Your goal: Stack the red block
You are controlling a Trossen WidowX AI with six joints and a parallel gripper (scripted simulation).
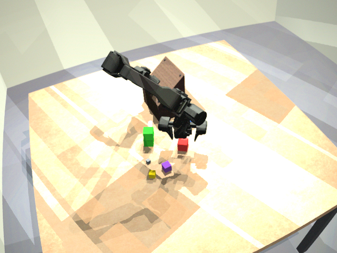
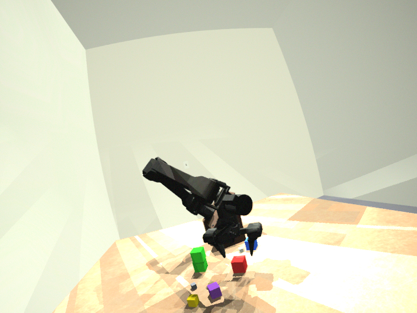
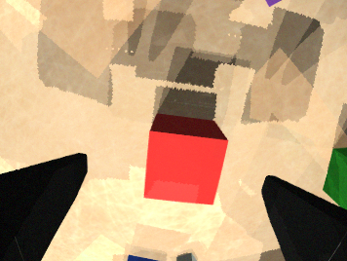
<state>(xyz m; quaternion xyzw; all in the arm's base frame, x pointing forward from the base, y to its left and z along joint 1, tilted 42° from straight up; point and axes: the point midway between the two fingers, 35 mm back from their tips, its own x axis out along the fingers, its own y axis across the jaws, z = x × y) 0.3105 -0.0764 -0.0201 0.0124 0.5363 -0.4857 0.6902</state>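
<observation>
The red block [image 1: 182, 145] [image 2: 239, 264] [image 3: 186, 167] sits on the table, right of the green tower in the top and exterior views. The green tower [image 1: 148, 136] [image 2: 198, 259] is two green blocks, one on the other, standing upright; a part of it shows at the right edge of the wrist view [image 3: 337, 177]. My gripper [image 1: 183, 137] [image 2: 237, 256] [image 3: 177, 174] is wide open and empty, pointing down above the red block. In the wrist view the red block lies between the two fingertips, with space on both sides.
A purple block [image 1: 166, 166] [image 2: 214, 290], a yellow block [image 1: 151, 174] [image 2: 192, 300] and a small grey cube [image 1: 148, 161] [image 2: 193, 286] lie in front of the tower. A blue block [image 2: 247, 244] and a small pale cube [image 2: 240, 249] lie behind the red block, near the brown base.
</observation>
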